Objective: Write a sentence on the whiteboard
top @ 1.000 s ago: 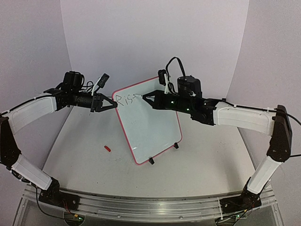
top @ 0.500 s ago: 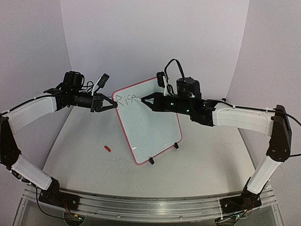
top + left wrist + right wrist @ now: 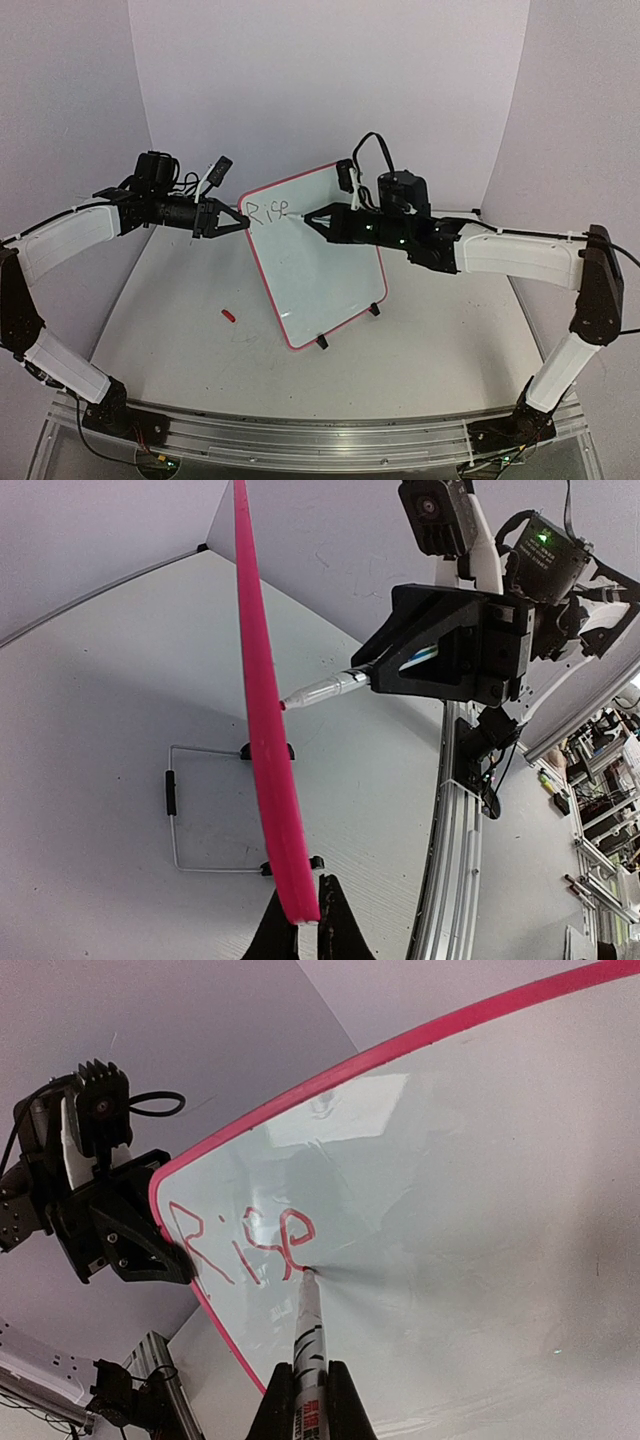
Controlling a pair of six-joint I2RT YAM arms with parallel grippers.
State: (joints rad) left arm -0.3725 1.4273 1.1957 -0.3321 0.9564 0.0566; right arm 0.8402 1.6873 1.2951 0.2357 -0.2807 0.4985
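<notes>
Tilted back in the middle of the top view: the whiteboard (image 3: 320, 270). Pinched tight at its upper left red edge by the left gripper (image 3: 240, 222), likely to stop any wobble under the pen. Squeezed shut in the right gripper (image 3: 305, 1405): the marker (image 3: 310, 1320), tip touching the whiteboard just after "Rise", the start of the sentence (image 3: 245, 1245). Lots of bare white to the right and below for more words. Best to mind the red edge up top. Lying well apart, low left on the table (image 3: 150, 300): the red cap (image 3: 229, 315).
</notes>
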